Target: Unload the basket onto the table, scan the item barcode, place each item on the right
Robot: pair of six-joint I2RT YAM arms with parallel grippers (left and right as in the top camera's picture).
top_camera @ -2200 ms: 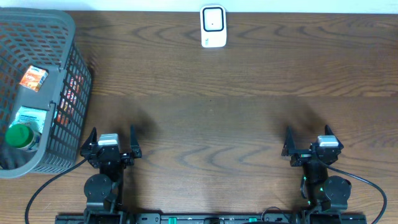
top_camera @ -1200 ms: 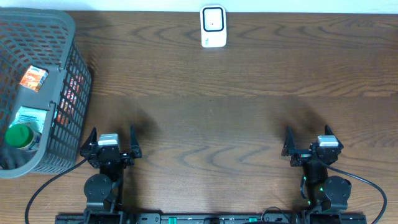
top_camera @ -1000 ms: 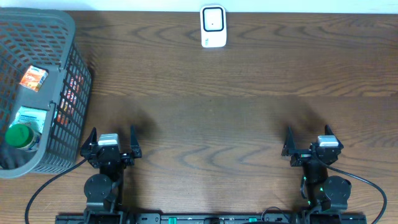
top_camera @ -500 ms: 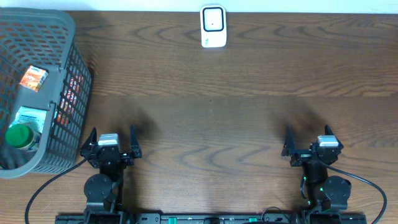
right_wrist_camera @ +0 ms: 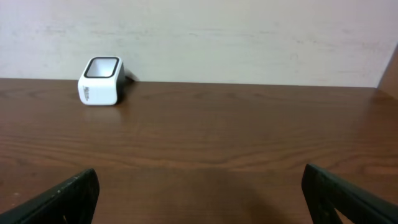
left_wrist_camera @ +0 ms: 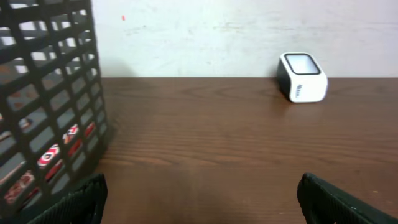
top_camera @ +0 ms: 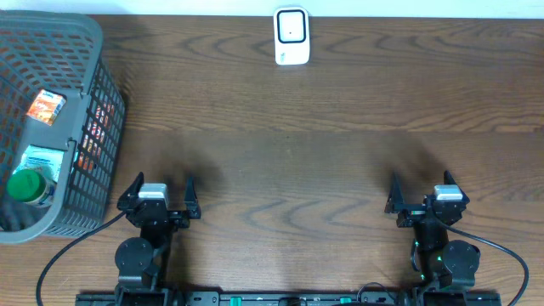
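Though wide, left pincer (top_camera: 163,181) rightward (slightly)

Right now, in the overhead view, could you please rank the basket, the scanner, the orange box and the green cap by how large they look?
1. Basket
2. Scanner
3. Orange box and green cap: these look about alike, so I would not rank them.

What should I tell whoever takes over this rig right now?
Left tool: open, empty, at the near edge of the table, beside the basket.
Right tool: open, empty, near edge, opposite side.
Items: orange box and green-capped bottle lie in the basket. The scanner stands at the far edge, centre.
Done: nothing picked or scanned.
Left: take an item from the basket and show its barcode to the scanner.
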